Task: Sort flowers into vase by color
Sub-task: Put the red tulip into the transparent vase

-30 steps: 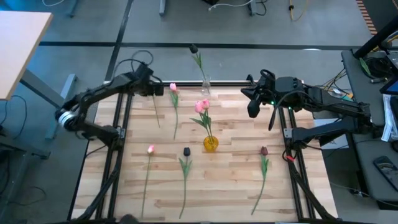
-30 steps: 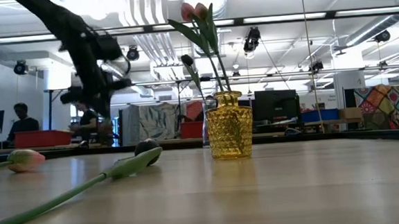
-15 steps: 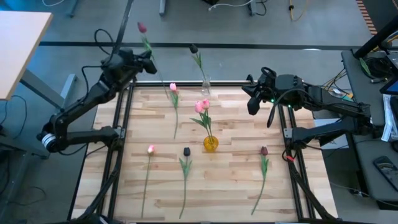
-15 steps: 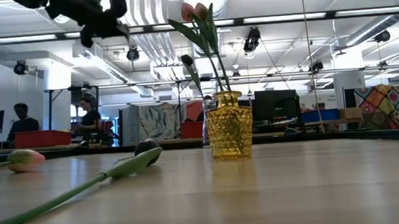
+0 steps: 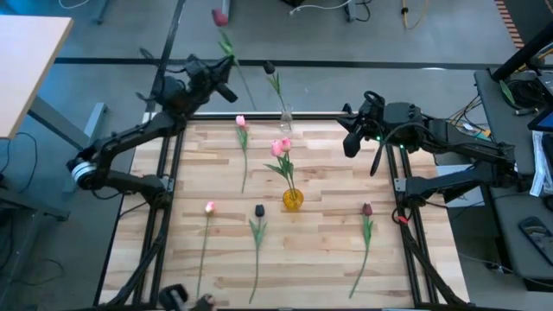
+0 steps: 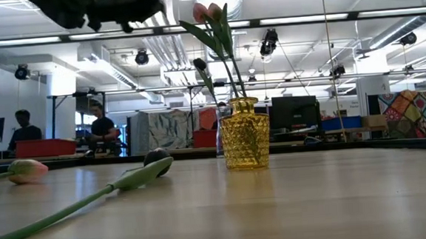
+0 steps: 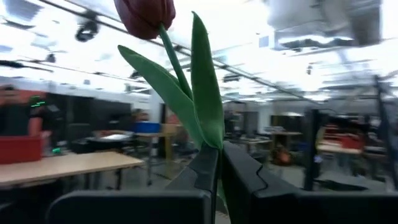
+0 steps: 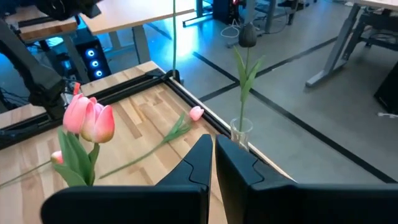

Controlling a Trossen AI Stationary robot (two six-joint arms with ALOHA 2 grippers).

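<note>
My left gripper [image 5: 227,78] is raised above the table's far left corner, shut on a maroon tulip whose head [image 5: 220,15] stands above the fingers. My right gripper [image 5: 352,138] waits shut and empty over the far right part of the table. A yellow vase [image 5: 293,199] at mid-table holds two pink tulips [image 5: 280,149]. A clear vase [image 5: 284,122] at the far edge holds one dark tulip [image 5: 270,67]. Lying flat on the table are a pink tulip [image 5: 240,122], another pink one [image 5: 210,207], a dark one [image 5: 259,210] and a maroon one [image 5: 366,209]. My left gripper pinches the maroon tulip's stem [image 7: 210,142] between its two fingers, where the leaves [image 7: 205,93] leave it. The head [image 7: 146,15] and leaves rise above the fingers and the thin lower stem [image 8: 174,37] hangs below. The tulip is lifted clear of the table.
Black frame rails [image 5: 164,199] run along the table's left and right sides [image 5: 406,233]. The tulips on the table lie with their stems pointing toward the near edge. People sit at desks [image 6: 99,130] in the room beyond the table.
My left gripper has risen from the table's far left part with the maroon tulip, lifting it clear, then moved right toward the clear vase. The tulip has turned from lying flat to standing head-up. The right arm has kept still.
</note>
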